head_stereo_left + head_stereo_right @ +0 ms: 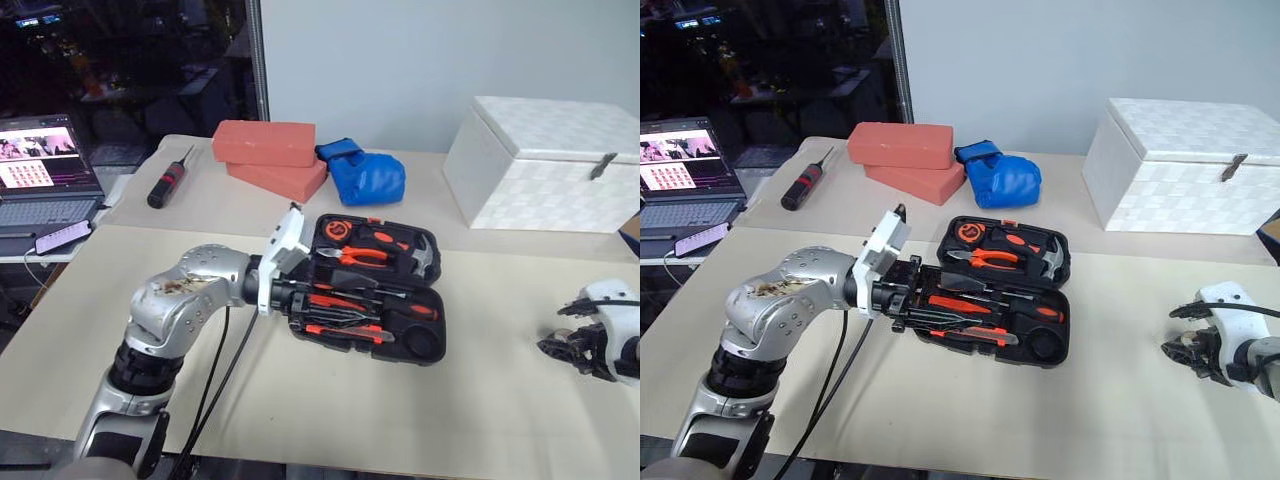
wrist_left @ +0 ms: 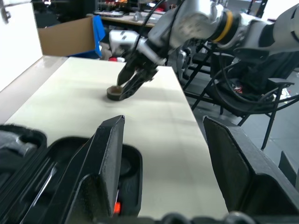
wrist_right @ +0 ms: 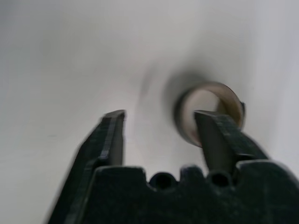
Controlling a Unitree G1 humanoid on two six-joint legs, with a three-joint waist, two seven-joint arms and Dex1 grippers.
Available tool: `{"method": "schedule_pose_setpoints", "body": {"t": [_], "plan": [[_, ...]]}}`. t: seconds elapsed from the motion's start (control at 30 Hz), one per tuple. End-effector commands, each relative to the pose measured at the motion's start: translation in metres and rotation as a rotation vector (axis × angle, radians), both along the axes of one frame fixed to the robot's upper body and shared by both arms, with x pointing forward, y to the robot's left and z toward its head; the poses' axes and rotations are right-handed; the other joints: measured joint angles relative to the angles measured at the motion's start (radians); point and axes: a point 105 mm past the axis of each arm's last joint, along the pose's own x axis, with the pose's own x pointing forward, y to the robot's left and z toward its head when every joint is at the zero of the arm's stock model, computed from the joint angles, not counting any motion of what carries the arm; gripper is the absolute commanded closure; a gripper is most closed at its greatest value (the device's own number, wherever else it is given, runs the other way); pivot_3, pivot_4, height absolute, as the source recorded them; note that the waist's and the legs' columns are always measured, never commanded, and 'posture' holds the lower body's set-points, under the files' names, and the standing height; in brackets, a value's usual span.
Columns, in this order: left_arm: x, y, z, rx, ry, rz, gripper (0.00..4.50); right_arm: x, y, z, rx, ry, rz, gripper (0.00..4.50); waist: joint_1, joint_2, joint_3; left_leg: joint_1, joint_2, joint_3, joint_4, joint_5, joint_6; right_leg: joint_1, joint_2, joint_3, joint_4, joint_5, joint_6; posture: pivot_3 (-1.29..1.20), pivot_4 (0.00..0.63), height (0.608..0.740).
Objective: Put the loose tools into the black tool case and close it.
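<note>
Left eye view: black tool case (image 1: 372,288) lies open mid-frame on the counter (image 1: 480,400), tools in its recesses. Left wrist view: left end effector (image 2: 163,158) spread wide, empty. Right wrist view: right end effector (image 3: 161,135) apart, one finger inside the tape ring (image 3: 208,112).

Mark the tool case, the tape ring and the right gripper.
black tool case (image 1: 425,345), left eye view: bare front right corner of the near half.
tape ring (image 3: 208,95), right wrist view: inner face of the band.
right gripper (image 2: 128,88), left wrist view: between its fingertips.
</note>
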Motion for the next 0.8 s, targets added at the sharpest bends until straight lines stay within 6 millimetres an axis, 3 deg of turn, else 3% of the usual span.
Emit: {"method": "schedule_pose_setpoints", "body": {"t": [0.03,0.13,0.4,0.57,0.8], "plan": [[-0.005,0.000,0.005,-0.013,-0.049,0.007,1.64,0.009,-0.008,-0.001,-0.037,-0.018,-0.020,3.39,-0.002,0.000,0.000,0.000,0.000,0.000,0.000,0.000,0.000,0.000,0.000,0.000,0.000,0.000,0.001,0.00,0.150,0.740],[-0.003,0.002,0.004,-0.012,-0.051,0.029,1.64,0.011,-0.009,-0.004,-0.044,-0.011,-0.011,4.42,-0.002,0.000,0.000,0.000,0.000,0.000,0.000,0.000,0.000,0.000,0.000,0.000,0.000,0.001,0.002,0.00,0.150,0.740],[-0.001,0.003,0.001,-0.018,-0.053,0.056,1.64,0.012,-0.002,0.003,-0.030,-0.045,0.055,4.46,-0.002,0.000,0.000,0.001,0.000,0.000,0.002,0.000,0.000,0.001,0.000,0.001,0.000,0.001,-0.001,0.00,0.150,0.740],[0.002,0.004,-0.001,-0.020,-0.059,0.067,1.64,0.009,0.005,0.019,-0.024,-0.106,0.106,4.46,-0.001,0.000,0.000,0.000,0.000,0.000,0.001,0.000,0.000,0.000,0.001,0.001,0.001,0.001,0.000,0.00,0.150,0.740],[0.007,0.016,-0.007,-0.023,-0.036,0.129,1.64,-0.004,0.078,0.063,0.052,-0.194,0.402,4.46,-0.004,0.003,0.000,0.000,0.001,-0.001,0.001,0.000,0.000,0.000,0.002,0.001,0.001,0.004,0.005,0.00,0.150,0.740]]}}
